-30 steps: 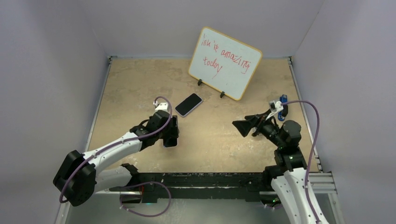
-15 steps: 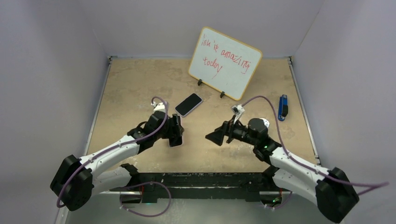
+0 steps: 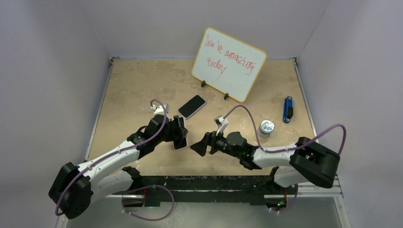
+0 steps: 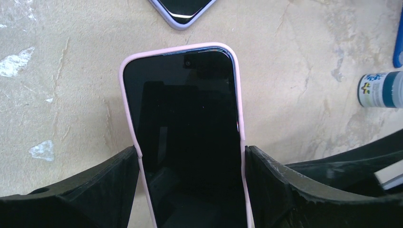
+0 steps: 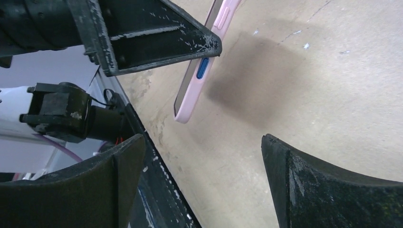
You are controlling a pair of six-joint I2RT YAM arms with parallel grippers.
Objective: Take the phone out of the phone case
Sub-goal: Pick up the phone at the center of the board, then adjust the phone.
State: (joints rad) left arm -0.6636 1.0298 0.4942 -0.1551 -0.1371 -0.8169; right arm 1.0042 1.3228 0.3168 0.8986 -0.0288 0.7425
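**Cased phone gripped on the left, right jaws spread beside it**

The left gripper (image 3: pixel 179 135) clamps the phone (image 4: pixel 187 118), which sits in its pink phone case (image 5: pixel 190 95), by the long edges, held off the table (image 3: pixel 133 90). At its 12 o'clock a second phone (image 3: pixel 192 106) lies flat. At its 4 o'clock, just beside it, the right gripper (image 3: pixel 198 145) gapes wide, holding nothing. A small bottle (image 3: pixel 266 127) stands at 3 o'clock.

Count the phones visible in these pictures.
2. The pink-cased phone is held in the left gripper; the lilac-cased phone lies flat on the table before the whiteboard. None seems hidden.
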